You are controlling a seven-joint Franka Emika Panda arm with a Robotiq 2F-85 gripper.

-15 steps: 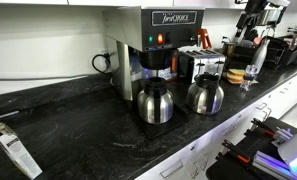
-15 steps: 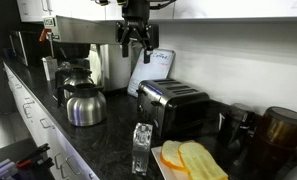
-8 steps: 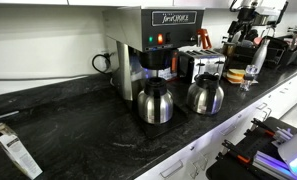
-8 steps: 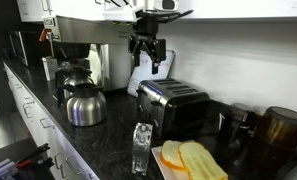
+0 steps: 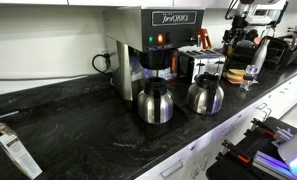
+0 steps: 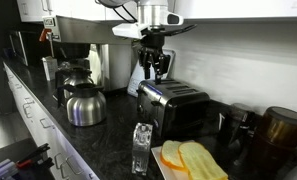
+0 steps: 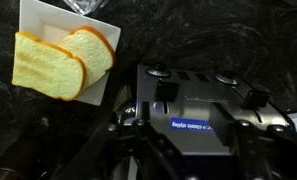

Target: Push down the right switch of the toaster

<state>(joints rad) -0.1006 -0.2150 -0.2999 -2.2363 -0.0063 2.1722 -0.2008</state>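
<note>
Steel toaster (image 6: pixel 174 106) below pincer (image 6: pixel 155 73)

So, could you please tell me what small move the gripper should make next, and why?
Probably a short descent toward the switch end of the toaster. In an exterior view the gripper hangs above the toaster's top, apart from it, with its jaws open, and nothing is pressing a switch yet. The wrist view looks down on the toaster's top.
</note>
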